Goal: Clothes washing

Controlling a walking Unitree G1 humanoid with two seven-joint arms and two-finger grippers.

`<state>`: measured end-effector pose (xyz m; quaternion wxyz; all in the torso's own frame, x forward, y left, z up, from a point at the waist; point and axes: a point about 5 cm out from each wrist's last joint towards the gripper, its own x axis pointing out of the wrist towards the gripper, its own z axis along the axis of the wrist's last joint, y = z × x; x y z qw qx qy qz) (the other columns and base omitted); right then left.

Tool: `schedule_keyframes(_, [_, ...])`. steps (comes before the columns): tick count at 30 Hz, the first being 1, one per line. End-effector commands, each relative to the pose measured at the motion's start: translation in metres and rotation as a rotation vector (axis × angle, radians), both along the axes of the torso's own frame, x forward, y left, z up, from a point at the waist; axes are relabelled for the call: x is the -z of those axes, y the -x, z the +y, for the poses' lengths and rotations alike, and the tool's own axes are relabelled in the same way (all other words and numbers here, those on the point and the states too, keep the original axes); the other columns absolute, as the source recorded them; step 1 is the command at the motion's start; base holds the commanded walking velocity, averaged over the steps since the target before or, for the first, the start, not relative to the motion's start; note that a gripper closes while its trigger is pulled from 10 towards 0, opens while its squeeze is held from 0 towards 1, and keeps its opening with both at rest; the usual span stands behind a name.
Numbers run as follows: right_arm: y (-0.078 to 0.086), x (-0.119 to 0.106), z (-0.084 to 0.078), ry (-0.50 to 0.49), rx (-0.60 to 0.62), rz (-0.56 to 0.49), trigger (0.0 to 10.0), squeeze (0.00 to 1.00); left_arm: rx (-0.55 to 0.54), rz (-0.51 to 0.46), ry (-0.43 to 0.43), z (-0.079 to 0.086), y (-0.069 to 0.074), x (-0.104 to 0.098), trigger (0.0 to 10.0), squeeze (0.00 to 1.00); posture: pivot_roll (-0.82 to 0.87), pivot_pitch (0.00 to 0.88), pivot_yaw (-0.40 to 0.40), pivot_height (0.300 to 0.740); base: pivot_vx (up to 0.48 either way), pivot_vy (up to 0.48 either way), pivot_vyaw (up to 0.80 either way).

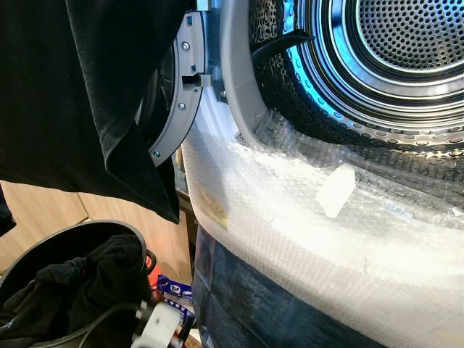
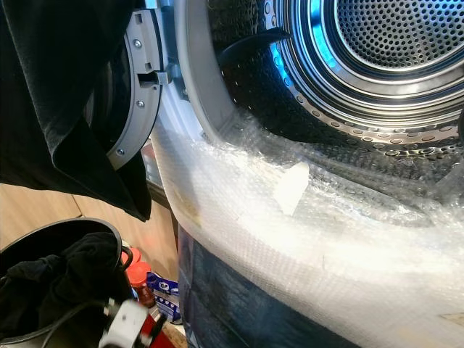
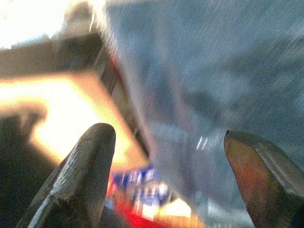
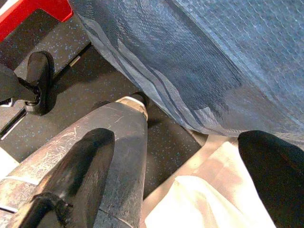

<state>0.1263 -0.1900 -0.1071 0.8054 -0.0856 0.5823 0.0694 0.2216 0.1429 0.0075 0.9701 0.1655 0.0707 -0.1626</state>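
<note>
Nearest, low on the left: a dark round laundry basket (image 1: 29, 250) on the floor, holding a heap of black clothes (image 1: 80, 279). My left tool, a white part with a cable (image 2: 123, 322), is just in front of it, partly cut off. Between basket and machine, small items on the floor: a red container (image 2: 138, 274) and a blue-and-white packet (image 1: 172, 290); labels unreadable.

Left tool (image 3: 164, 185): fingers spread wide, nothing between them. Its wrist view is motion-blurred; the blue packet and something red lie beyond the fingertips, with the machine's wrapped blue-grey front to one side.

Right tool (image 4: 190, 190): fingers likewise apart, empty. Behind them a silver arm segment (image 4: 118, 142), dark speckled floor (image 4: 71, 52), pale cloth or paper (image 4: 204, 190), and the wrapped blue-grey panel.

Middle: the washing machine front is covered in bubble wrap (image 1: 326, 246), bright white with glare along the lower rim of the opening. A white tag or tape piece (image 1: 336, 190) sticks to the wrap.

Upper left: a black garment (image 1: 87, 94) hangs in front of the open machine door (image 1: 177, 109), hiding most of it. What holds the garment cannot be told.

Farthest: the perforated steel drum (image 1: 406, 43), lit blue along its rim, with a grey door gasket (image 1: 243, 80) around the opening.
</note>
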Motion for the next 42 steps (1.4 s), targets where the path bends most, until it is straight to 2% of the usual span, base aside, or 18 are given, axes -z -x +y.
schedule_keyframes(1, [0.011, 0.003, 0.001, 0.0, -0.015, 0.045, 10.0, 0.0, 0.142, 0.054, -0.04, -0.016, 0.013, 0.0, 10.0, 0.0, 0.08, 0.0, -0.018, 0.74, 0.0, 0.0, 0.0])
schedule_keyframes(4, [0.012, 0.004, 0.003, 0.003, -0.041, 0.05, 10.0, 0.0, 0.257, 0.094, -0.093, -0.025, 0.024, -0.003, 10.0, 0.0, 0.08, 0.0, -0.019, 0.74, 0.0, 0.0, 0.0])
schedule_keyframes(6, [0.012, 0.004, 0.003, 0.001, -0.04, 0.051, 10.0, 0.0, 0.247, 0.058, -0.085, -0.026, 0.02, -0.016, 10.0, 0.0, 0.09, 0.0, -0.025, 0.74, 0.0, 0.0, 0.0])
schedule_keyframes(8, [0.011, 0.004, 0.003, 0.0, -0.041, 0.051, 10.0, 0.0, 0.233, -0.013, -0.156, -0.026, 0.004, -0.032, 10.0, 0.0, 0.1, 0.0, -0.036, 0.74, 0.0, 0.0, 0.0])
schedule_keyframes(9, [0.011, 0.004, 0.004, 0.001, -0.05, 0.054, 10.0, 0.0, 0.245, -0.059, -0.276, -0.023, -0.013, -0.038, 10.0, 0.0, 0.11, 0.0, -0.04, 0.74, 0.0, 0.0, 0.0])
schedule_keyframes(11, [0.01, 0.004, 0.006, 0.002, -0.064, 0.056, 10.0, 0.0, 0.273, -0.089, -0.393, -0.023, -0.036, -0.041, 10.0, 0.0, 0.11, 0.0, -0.04, 0.74, 0.0, 0.0, 0.0])
schedule_keyframes(14, [0.006, 0.003, 0.008, -0.002, -0.064, 0.047, 10.0, 0.0, 0.414, -0.095, -0.553, -0.036, -0.05, -0.03, 10.0, 0.0, 0.1, 0.0, -0.038, 0.74, 0.0, 0.0, 0.0])
schedule_keyframes(19, [0.005, 0.003, 0.01, -0.005, -0.054, 0.042, 10.0, 0.0, 0.418, -0.053, -0.6, -0.04, -0.061, -0.019, 10.0, 0.0, 0.07, 0.0, -0.024, 0.74, 0.0, 0.0, 0.0])
schedule_keyframes(21, [0.007, 0.003, 0.01, -0.004, -0.042, 0.044, 10.0, 0.0, 0.386, -0.048, -0.571, -0.043, -0.069, -0.02, 10.0, 0.0, 0.05, 0.0, -0.016, 0.74, 0.0, 0.0, 0.0])
schedule_keyframes(24, [0.008, 0.004, 0.011, -0.007, -0.043, 0.045, 10.0, 0.0, 0.395, -0.078, -0.54, -0.05, -0.072, -0.026, 10.0, 0.0, 0.04, 0.0, -0.012, 0.74, 0.0, 0.0, 0.0])
schedule_keyframes(25, [0.008, 0.004, 0.011, -0.007, -0.042, 0.046, 10.0, 0.0, 0.392, -0.076, -0.448, -0.058, -0.072, -0.034, 10.0, 0.0, 0.04, 0.0, -0.012, 0.74, 0.0, 0.0, 0.0])
schedule_keyframes(27, [0.01, 0.004, 0.011, -0.003, -0.05, 0.049, 10.0, 0.0, 0.393, 0.036, -0.21, -0.074, -0.066, -0.044, 10.0, 0.0, 0.05, 0.0, -0.012, 0.74, 0.0, 0.0, 0.0])
schedule_keyframes(28, [0.011, 0.005, 0.011, -0.004, -0.061, 0.055, 10.0, 0.0, 0.434, 0.151, -0.088, -0.087, -0.054, -0.048, 10.0, 0.0, 0.05, 0.0, -0.013, 0.74, 0.0, 0.0, 0.0])
schedule_keyframes(29, [0.012, 0.005, 0.012, -0.004, -0.073, 0.06, 10.0, 0.0, 0.494, 0.233, -0.011, -0.097, -0.04, -0.052, 10.0, 0.0, 0.07, 0.0, -0.011, 0.74, 0.0, 0.0, 0.0])
schedule_keyframes(31, [0.013, 0.005, 0.013, -0.003, -0.088, 0.066, 10.0, 0.0, 0.564, 0.298, 0.066, -0.109, -0.021, -0.06, 10.0, 0.0, 0.07, 0.0, -0.011, 0.74, 0.0, 0.0, 0.0])
schedule_keyframes(32, [0.013, 0.005, 0.013, -0.003, -0.088, 0.066, 10.0, 0.0, 0.564, 0.298, 0.066, -0.109, -0.021, -0.06, 10.0, 0.0, 0.07, 0.0, -0.011, 0.74, 0.0, 0.0, 0.0])
schedule_keyframes(33, [0.014, 0.006, 0.014, 0.0, -0.102, 0.068, 10.0, 0.0, 0.596, 0.316, 0.148, -0.115, -0.007, -0.07, 10.0, 0.0, 0.08, 0.0, -0.004, 0.74, 0.0, 0.0, 0.0])
schedule_keyframes(42, [0.014, 0.006, 0.014, 0.001, -0.108, 0.069, 10.0, 0.0, 0.61, 0.393, 0.194, -0.113, 0.005, -0.084, 10.0, 0.0, 0.08, 0.0, -0.004, 0.74, 0.0, 0.0, 0.0])
